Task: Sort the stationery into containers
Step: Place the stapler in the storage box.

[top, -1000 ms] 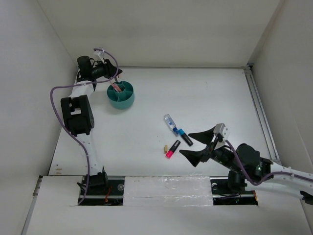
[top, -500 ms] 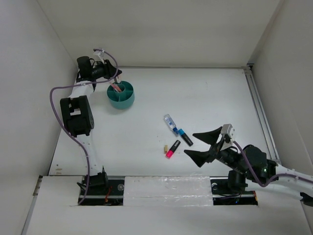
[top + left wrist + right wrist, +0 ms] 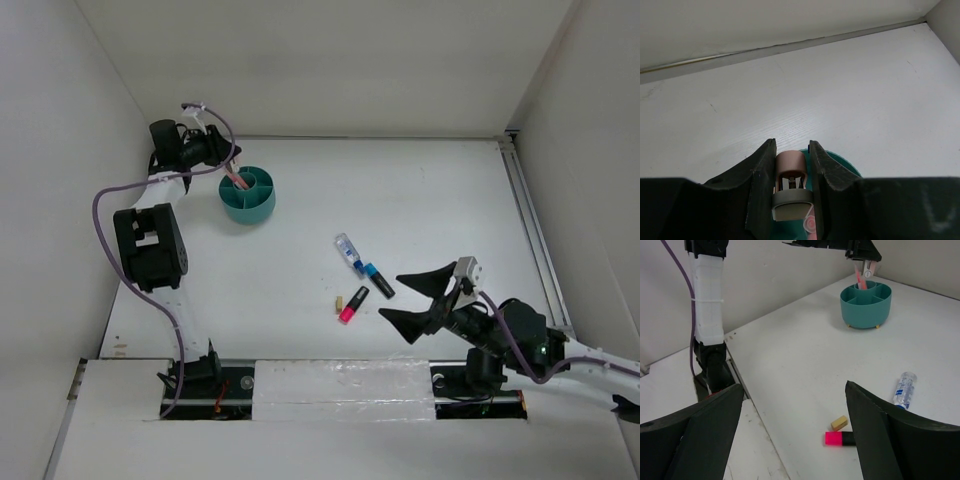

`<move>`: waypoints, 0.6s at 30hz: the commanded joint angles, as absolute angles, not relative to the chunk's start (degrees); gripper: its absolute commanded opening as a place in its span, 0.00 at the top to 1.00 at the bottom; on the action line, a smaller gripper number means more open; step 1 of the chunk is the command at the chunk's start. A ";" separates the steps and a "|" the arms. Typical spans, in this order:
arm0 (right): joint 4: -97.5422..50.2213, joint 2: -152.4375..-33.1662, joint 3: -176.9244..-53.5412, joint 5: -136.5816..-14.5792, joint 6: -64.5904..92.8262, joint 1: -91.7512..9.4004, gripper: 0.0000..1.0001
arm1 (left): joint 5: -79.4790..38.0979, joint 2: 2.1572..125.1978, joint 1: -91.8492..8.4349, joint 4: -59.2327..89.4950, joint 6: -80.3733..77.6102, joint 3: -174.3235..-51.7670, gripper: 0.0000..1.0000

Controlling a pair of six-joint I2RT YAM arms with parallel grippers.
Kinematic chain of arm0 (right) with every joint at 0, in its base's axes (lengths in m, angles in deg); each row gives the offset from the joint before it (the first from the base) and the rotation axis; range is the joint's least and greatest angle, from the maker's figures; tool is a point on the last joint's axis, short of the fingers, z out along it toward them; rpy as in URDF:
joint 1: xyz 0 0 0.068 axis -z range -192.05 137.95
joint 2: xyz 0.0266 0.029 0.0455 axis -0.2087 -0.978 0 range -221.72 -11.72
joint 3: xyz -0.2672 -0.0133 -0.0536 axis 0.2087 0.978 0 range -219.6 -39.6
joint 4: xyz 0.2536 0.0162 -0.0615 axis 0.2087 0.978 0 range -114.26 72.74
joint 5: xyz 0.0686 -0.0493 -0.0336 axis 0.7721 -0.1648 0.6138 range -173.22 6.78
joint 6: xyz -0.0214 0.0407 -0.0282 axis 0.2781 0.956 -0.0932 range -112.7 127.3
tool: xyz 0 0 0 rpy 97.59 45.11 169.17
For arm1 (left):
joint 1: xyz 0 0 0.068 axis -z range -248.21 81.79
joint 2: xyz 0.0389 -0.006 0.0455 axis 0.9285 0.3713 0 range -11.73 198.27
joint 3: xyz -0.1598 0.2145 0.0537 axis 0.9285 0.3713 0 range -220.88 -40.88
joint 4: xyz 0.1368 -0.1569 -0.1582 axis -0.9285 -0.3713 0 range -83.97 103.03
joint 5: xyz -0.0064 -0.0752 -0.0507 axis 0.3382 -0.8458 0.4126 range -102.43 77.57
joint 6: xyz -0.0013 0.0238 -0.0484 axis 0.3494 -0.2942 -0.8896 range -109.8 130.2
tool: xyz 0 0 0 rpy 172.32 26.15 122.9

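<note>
Left gripper (image 3: 791,147) clamping one pink pen (image 3: 791,169) at one teal tub (image 3: 248,210)

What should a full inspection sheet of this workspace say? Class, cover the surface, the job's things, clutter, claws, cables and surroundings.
Surface: white table.
Job's things: teal tub at the far left; pink pen tilted, lower end in the tub; tube, marker, highlighter and eraser lie close together in front of the right arm.
Clutter: nothing seen.
Claws: left claw shut on the pink pen; right claw open, holding nothing, beside the highlighter.
Cables: left purple cable loops beside its arm; right purple cable follows its arm.
Surroundings: white walls; metal rail along the table's right edge.
</note>
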State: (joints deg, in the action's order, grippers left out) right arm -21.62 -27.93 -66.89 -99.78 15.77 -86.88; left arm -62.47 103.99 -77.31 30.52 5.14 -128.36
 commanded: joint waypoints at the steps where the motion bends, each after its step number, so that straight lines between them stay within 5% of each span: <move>1: -22.50 -26.49 -66.58 -99.57 15.92 -87.11 0.12 | -61.82 99.54 -77.61 32.98 5.89 -127.02 1.00; 18: -19.25 -23.15 -66.05 -100.62 16.97 -87.11 0.12 | -55.94 97.44 -77.61 33.51 5.89 -123.14 1.00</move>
